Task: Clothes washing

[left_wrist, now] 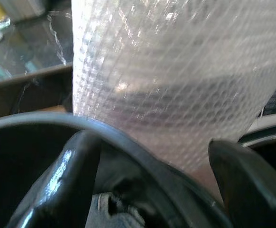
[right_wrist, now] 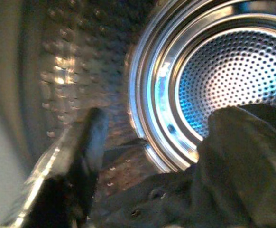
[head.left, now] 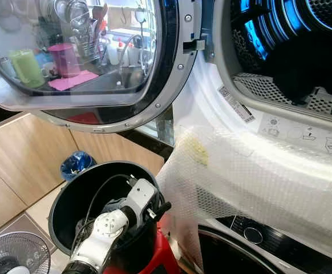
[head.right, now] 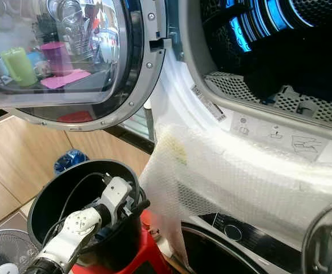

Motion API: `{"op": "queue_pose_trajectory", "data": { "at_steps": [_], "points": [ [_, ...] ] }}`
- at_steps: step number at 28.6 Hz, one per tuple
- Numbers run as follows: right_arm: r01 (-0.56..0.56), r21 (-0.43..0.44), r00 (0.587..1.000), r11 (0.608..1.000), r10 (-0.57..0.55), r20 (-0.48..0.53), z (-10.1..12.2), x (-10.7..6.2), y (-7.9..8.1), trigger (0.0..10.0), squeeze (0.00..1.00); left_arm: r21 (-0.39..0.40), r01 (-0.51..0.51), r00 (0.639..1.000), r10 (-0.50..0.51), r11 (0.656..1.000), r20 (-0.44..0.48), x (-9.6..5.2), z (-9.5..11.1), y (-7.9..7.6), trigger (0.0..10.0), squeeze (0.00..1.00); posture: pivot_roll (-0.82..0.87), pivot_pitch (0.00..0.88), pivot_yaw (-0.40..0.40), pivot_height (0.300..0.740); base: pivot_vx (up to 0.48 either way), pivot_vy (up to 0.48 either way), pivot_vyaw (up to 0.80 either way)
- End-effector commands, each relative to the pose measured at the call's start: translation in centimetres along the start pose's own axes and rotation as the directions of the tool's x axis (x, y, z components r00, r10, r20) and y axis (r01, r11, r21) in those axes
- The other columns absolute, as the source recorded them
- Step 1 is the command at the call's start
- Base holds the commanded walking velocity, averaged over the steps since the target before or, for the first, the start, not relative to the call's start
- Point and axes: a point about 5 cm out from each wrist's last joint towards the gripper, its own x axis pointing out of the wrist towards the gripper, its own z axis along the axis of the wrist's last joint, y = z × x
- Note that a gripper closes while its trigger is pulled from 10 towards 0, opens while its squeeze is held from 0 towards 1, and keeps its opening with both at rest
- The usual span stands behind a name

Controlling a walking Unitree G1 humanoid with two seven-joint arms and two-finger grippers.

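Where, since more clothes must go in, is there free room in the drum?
The drum's perforated back wall is bare above the dark garment by the right gripper. The bucket mouth is crowded: the left gripper sits across its rim.

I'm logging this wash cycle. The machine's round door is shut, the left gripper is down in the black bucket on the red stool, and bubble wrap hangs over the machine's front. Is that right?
One thing is wrong: the round door is swung open, not shut, as the left eye view shows, with the drum exposed. The rest stands: the left gripper is at the black bucket on the red stool, and bubble wrap hangs over the front.
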Motion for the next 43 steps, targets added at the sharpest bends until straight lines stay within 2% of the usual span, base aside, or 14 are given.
{"op": "queue_pose_trajectory", "data": {
  "at_steps": [1,6,15,20,25,28,31,32,34,35,37,39,40,43],
  "points": [
    [-0.087,0.026,0.996,0.996,0.087,0.002,0.2,-1.7,1.4,10.0,0.00,0.027,0.023,1.000,-0.023,0.999,-0.001,-0.4,0.0,0.1,10.0,0.00,-0.10,0.062,0.122,0.740,0.000,0.000,0.00],
    [-0.355,-0.024,0.928,0.934,0.350,-0.128,-2.8,-6.9,3.8,10.0,0.00,0.124,0.135,0.988,-0.142,0.983,0.055,-0.9,1.0,-0.4,10.0,0.00,-0.11,0.064,0.120,0.740,0.000,0.000,0.00],
    [-0.495,0.062,0.776,0.867,0.473,-0.416,-7.8,-14.0,4.9,10.0,0.00,0.170,0.350,0.930,-0.363,0.921,0.054,-1.5,2.1,-1.1,10.0,0.00,-0.10,0.065,0.113,0.740,0.000,0.000,0.00],
    [-0.364,0.112,0.731,0.925,0.358,-0.581,-11.3,-16.5,3.5,10.0,0.00,0.186,0.510,0.857,-0.516,0.840,-0.019,-1.6,1.8,-2.4,10.0,0.00,-0.10,0.063,0.111,0.740,0.000,0.000,0.00],
    [0.053,0.184,0.627,0.982,0.111,-0.771,-17.9,-23.8,-1.1,10.0,0.00,0.246,0.609,0.788,-0.611,0.754,-0.078,-0.7,1.1,-4.3,10.0,0.00,-0.11,0.059,0.113,0.740,0.000,0.000,0.00],
    [0.139,0.173,0.588,0.975,0.059,-0.807,-19.4,-25.7,-1.9,10.0,0.00,0.248,0.635,0.766,-0.638,0.731,-0.081,-0.5,1.0,-4.9,10.0,0.00,-0.11,0.058,0.114,0.740,0.000,0.000,0.00],
    [0.436,0.019,0.431,0.900,-0.191,-0.882,-24.0,-31.1,-4.6,10.0,0.00,0.244,0.722,0.684,-0.720,0.647,-0.114,-0.1,0.3,-7.2,10.0,0.00,-0.11,0.050,0.115,0.740,0.000,0.000,0.00],
    [0.436,0.019,0.431,0.900,-0.191,-0.882,-24.0,-31.1,-4.6,10.0,0.00,0.244,0.722,0.684,-0.720,0.647,-0.114,-0.1,0.3,-7.2,10.0,0.00,-0.11,0.050,0.115,0.740,0.000,0.000,0.00],
    [0.610,-0.155,0.255,0.777,-0.378,-0.890,-26.2,-34.9,-6.6,10.0,0.00,0.244,0.755,0.648,-0.748,0.608,-0.144,0.2,-0.4,-8.5,10.0,0.00,-0.11,0.043,0.122,0.740,0.000,0.000,0.00],
    [0.610,-0.155,0.255,0.777,-0.378,-0.890,-26.2,-34.9,-6.6,10.0,0.00,0.244,0.755,0.648,-0.748,0.608,-0.144,0.2,-0.4,-8.5,10.0,0.00,-0.11,0.043,0.122,0.740,0.000,0.000,0.00],
    [0.710,-0.271,0.120,0.649,-0.492,-0.863,-27.6,-38.1,-7.6,10.0,0.00,0.223,0.760,0.646,-0.747,0.611,-0.158,0.8,-1.0,-9.4,10.0,0.00,-0.11,0.023,0.144,0.740,0.000,0.000,0.00],
    [0.723,-0.312,0.069,0.617,-0.514,-0.855,-28.1,-39.4,-7.5,10.0,0.00,0.190,0.757,0.653,-0.740,0.626,-0.163,1.1,-1.3,-9.8,10.0,0.00,-0.11,0.023,0.144,0.740,0.000,0.000,0.00],
    [0.694,-0.358,-0.006,0.625,-0.491,-0.871,-29.5,-41.1,-6.4,10.0,0.00,0.182,0.751,0.660,-0.712,0.634,-0.241,1.5,-2.6,-10.7,10.0,0.00,-0.11,0.004,0.152,0.740,0.000,0.000,0.00],
    [0.641,-0.383,-0.058,0.665,-0.455,-0.888,-30.9,-42.0,-4.9,10.0,0.00,0.117,0.710,0.685,-0.641,0.695,-0.346,1.7,-4.5,-11.2,10.0,0.00,-0.11,0.000,0.151,0.740,0.000,0.000,0.00]
  ]
}}
